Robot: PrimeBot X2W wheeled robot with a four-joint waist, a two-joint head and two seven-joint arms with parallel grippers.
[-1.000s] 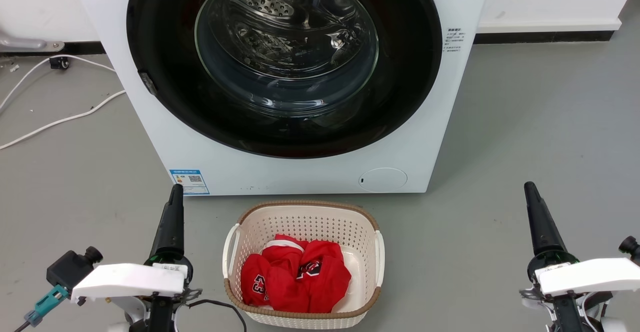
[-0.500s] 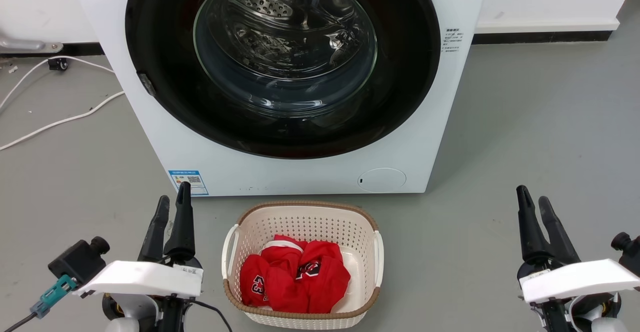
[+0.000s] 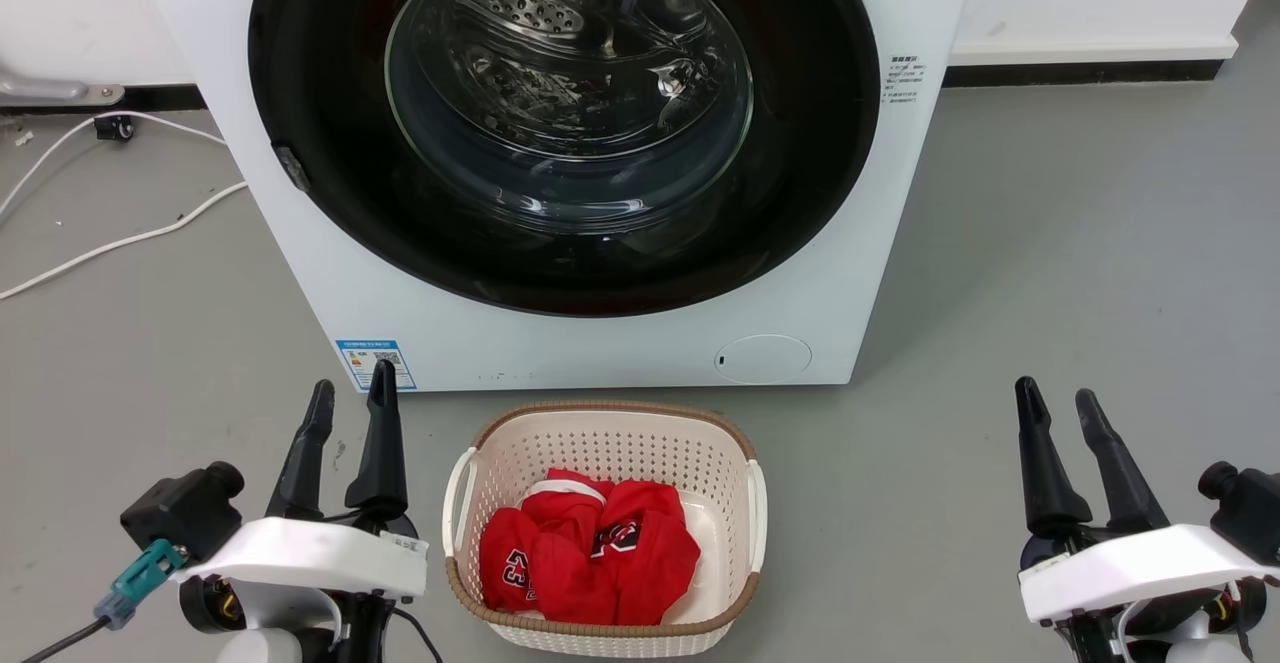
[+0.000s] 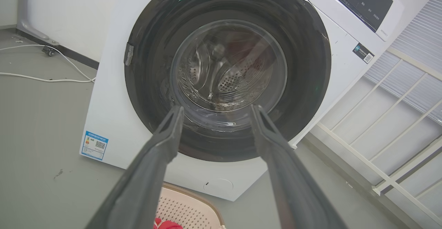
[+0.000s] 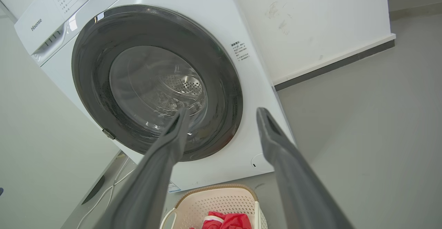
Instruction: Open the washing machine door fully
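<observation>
Once pinched, left end effector (image 3: 352,380), right end effector (image 3: 1053,390) parted, empty, door (image 3: 800,143) seemingly shut

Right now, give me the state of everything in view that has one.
Door: shut, not yet opened.
Left end effector: open, holding nothing, clear of the door.
Right end effector: open, holding nothing, clear of the door.
Basket: upright on the floor, partly filled.
Clothes: red, crumpled in the basket.
</observation>
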